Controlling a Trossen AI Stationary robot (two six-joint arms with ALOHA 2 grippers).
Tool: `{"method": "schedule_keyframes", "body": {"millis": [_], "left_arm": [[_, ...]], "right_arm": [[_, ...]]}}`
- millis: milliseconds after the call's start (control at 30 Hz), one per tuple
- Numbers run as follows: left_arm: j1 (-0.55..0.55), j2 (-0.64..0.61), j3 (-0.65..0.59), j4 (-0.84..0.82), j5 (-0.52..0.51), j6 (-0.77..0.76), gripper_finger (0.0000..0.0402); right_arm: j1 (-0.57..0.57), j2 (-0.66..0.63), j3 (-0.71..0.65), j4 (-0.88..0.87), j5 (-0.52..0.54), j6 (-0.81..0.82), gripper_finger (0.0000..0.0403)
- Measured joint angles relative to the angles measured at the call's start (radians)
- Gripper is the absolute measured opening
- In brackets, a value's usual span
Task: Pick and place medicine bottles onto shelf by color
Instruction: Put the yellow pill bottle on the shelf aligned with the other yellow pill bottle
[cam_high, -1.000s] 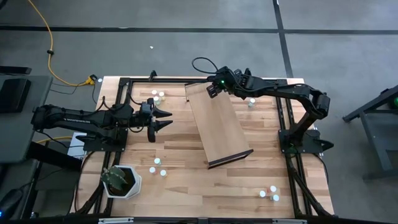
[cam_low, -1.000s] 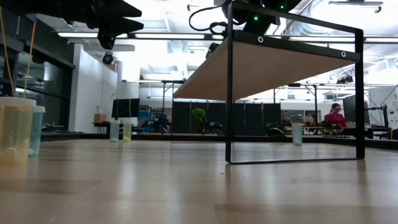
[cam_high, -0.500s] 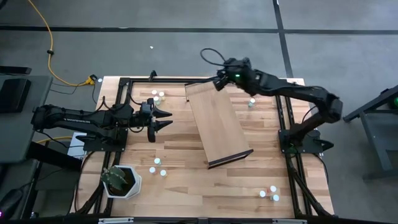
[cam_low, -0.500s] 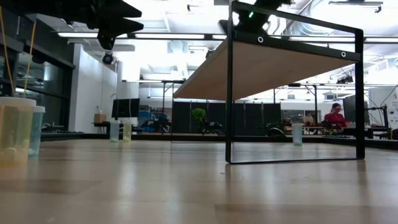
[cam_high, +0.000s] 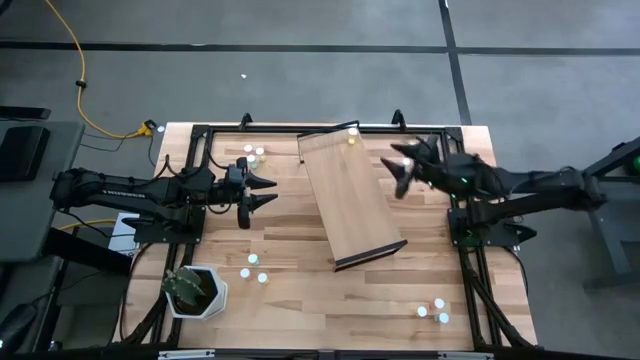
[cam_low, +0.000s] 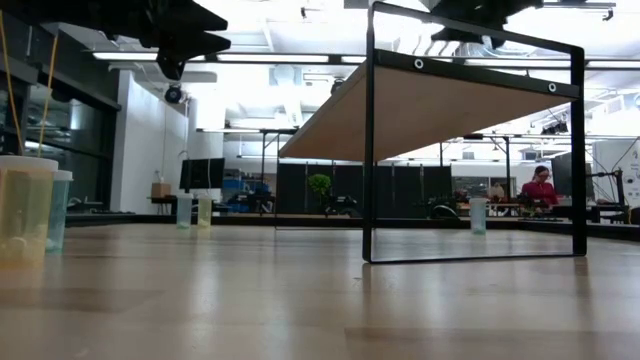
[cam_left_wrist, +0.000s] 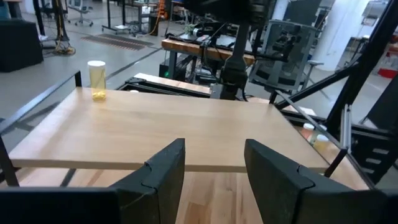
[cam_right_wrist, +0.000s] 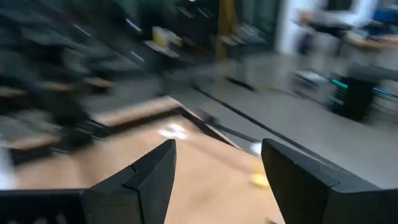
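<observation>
a yellow bottle (cam_high: 352, 131) now stands on the far end of the shelf (cam_high: 350, 205). the right gripper (cam_high: 400, 172), fingers apart and empty, has pulled back to the shelf's right. one placement is judged complete. the left gripper (cam_high: 268, 190) waits, fingers apart, left of the shelf, other bottles (cam_high: 254, 153) nearby.

Bottles scattered, one yellow on the shelf

The shelf (cam_high: 350, 200), a long light-wood board on a dark frame, lies tilted mid-table, running from 11 to 5 o'clock. One yellow bottle (cam_high: 352, 133) with a white cap stands upright at its far corner. Other bottles stand in small groups on the table: three at 10 o'clock (cam_high: 253, 153), three at 7 o'clock (cam_high: 253, 268), three at 5 o'clock (cam_high: 434, 310).
</observation>
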Motion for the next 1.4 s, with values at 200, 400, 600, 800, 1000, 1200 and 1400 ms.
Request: {"method": "schedule_keyframes", "body": {"millis": [200,400,600,800,1000,1200,1400], "left_arm": [[0.0,0.0,0.0,0.011,0.0,0.006,0.0159],[0.0,0.003,0.0,0.016,-0.002,-0.011,0.0159],[0.0,0.034,0.0,0.034,-0.058,-0.01,0.0159],[0.033,0.137,0.088,0.066,-0.257,0.067,0.0159],[0.185,0.368,0.451,-0.497,-0.28,0.044,0.0159],[0.379,0.607,0.705,-0.894,-0.28,0.04,0.0164],[0.529,0.748,0.75,-1.011,-0.188,-0.01,0.0192]], "right_arm": [[0.079,-0.057,-0.21,0.358,-0.1,-0.078,0.0229],[0.087,-0.053,-0.307,0.444,-0.095,-0.078,0.0229],[0.085,-0.06,-0.323,0.45,-0.085,-0.061,0.0229],[0.085,-0.061,-0.323,0.505,-0.086,-0.085,0.0229],[0.084,-0.061,-0.323,0.504,-0.086,-0.087,0.0229],[0.084,-0.061,-0.323,0.507,-0.086,-0.087,0.0229],[0.084,-0.061,-0.322,0.507,-0.086,-0.087,0.0229]]}}
